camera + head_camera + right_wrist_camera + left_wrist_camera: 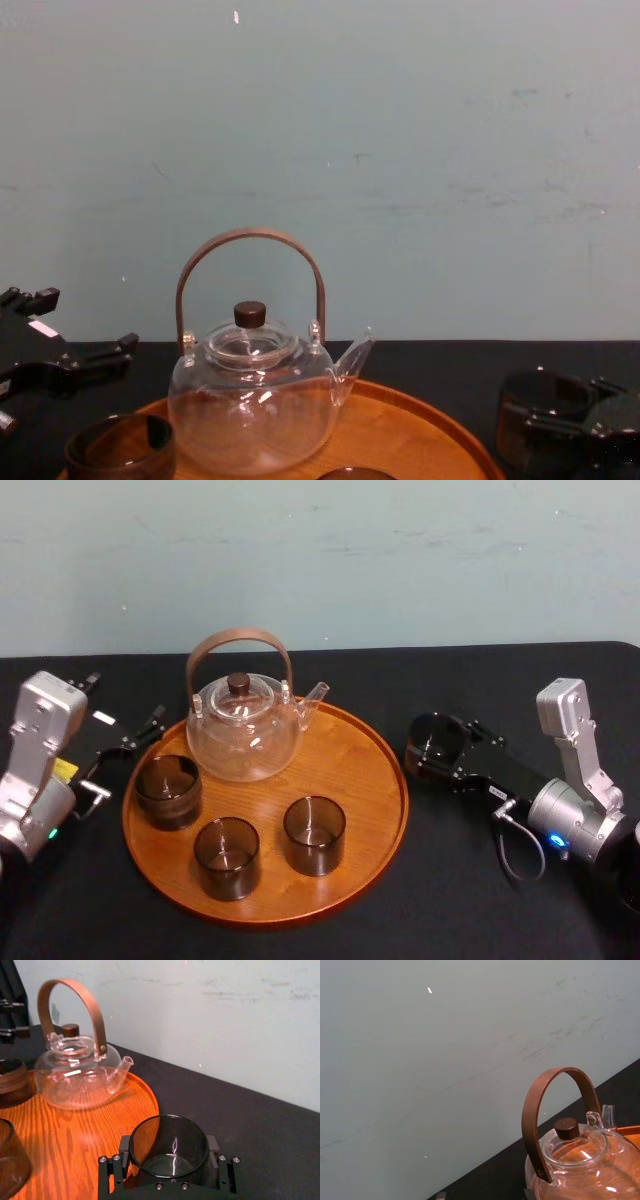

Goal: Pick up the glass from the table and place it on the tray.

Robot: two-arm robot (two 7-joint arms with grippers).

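Observation:
The dark smoked glass (437,742) is just beyond the right rim of the round wooden tray (385,780), over the black table (450,890). My right gripper (441,752) is shut on it, one finger on each side of its wall. The right wrist view shows the glass (169,1146) upright between the fingers (124,1157), and the chest view has the glass (535,412) at lower right. Whether it rests on the table or hangs just above it I cannot tell. My left gripper (122,712) is open and holds nothing, left of the tray near its back edge.
A clear glass teapot (243,725) with a brown hoop handle stands at the back of the tray. Three dark glasses (228,855) stand in the tray's front half. The tray's right part nearest the held glass is bare wood. A pale wall closes off the back.

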